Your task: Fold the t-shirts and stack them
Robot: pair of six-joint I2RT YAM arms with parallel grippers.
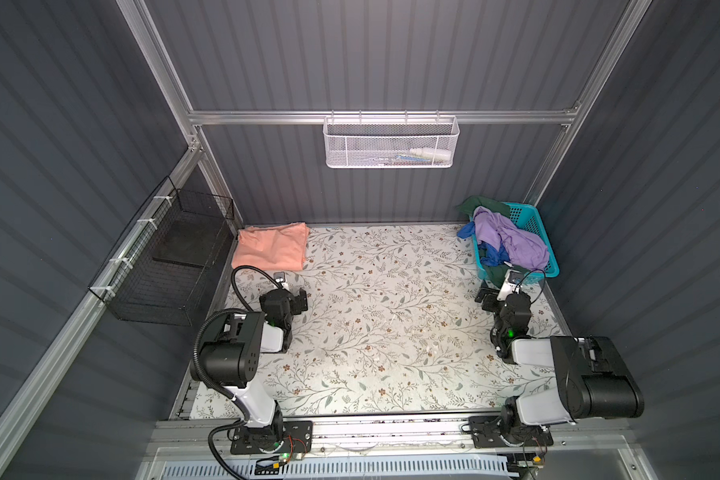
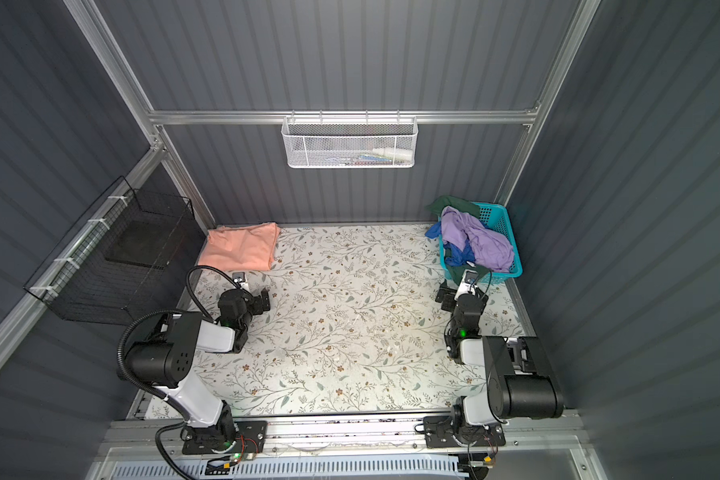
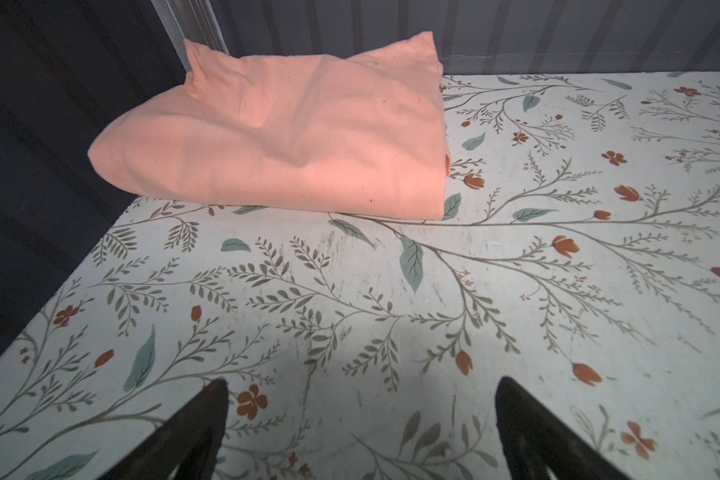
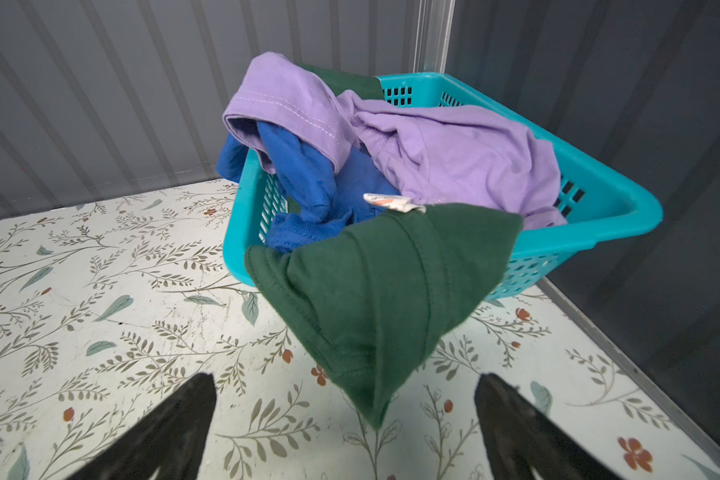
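A salmon-orange t-shirt (image 1: 271, 249) (image 2: 242, 249) (image 3: 287, 137) lies folded at the table's far left corner. A lavender t-shirt (image 1: 512, 239) (image 2: 481, 237) (image 4: 454, 153) sits crumpled on top of the turquoise basket (image 1: 547, 266) (image 4: 599, 199) at the far right. My left gripper (image 1: 290, 294) (image 2: 252, 293) (image 3: 362, 381) is open and empty, low over the table a short way in front of the salmon shirt. My right gripper (image 1: 500, 293) (image 2: 458, 293) (image 4: 346, 376) is open and empty just in front of the basket.
The basket also holds a blue garment (image 4: 308, 178) and a dark green one (image 4: 371, 299) that hangs over its near rim towards my right gripper. A white mesh basket (image 1: 389, 143) hangs on the back rail. A black wire basket (image 1: 171, 257) is fixed to the left wall.
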